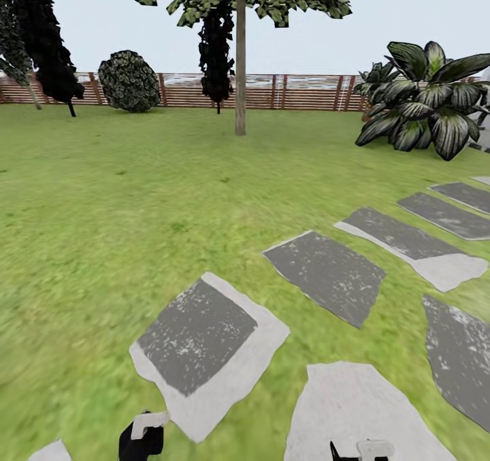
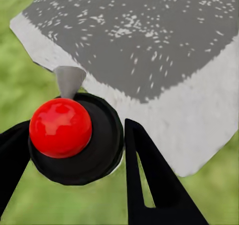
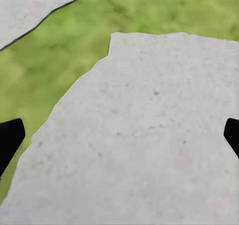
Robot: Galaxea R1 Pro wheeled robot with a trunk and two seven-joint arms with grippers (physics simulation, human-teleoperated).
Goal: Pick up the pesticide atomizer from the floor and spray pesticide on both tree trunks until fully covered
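Note:
The pesticide atomizer [image 2: 59, 127], a dark bottle with a red top and a pale grey nozzle, sits between the black fingers of my left gripper [image 2: 74, 152], which is shut on it. In the head view the atomizer [image 1: 148, 423] and left gripper [image 1: 138, 447] are at the bottom edge, over grass beside a stepping stone. My right gripper [image 1: 357, 451] is open, its fingers [image 3: 10, 140] spread wide above a pale stone slab. A tree with a straight pale trunk [image 1: 240, 73] stands far ahead on the lawn, in front of the fence. Another tree [image 1: 30, 52] is at the far left.
Grey stepping stones [image 1: 204, 342] run from the foreground toward the right. A broad-leaved plant [image 1: 429, 100] stands at the right, a round bush [image 1: 129, 81] at the back left. The red-brown slat fence [image 1: 299, 92] closes the far side. Open grass [image 1: 136, 195] lies between me and the tree.

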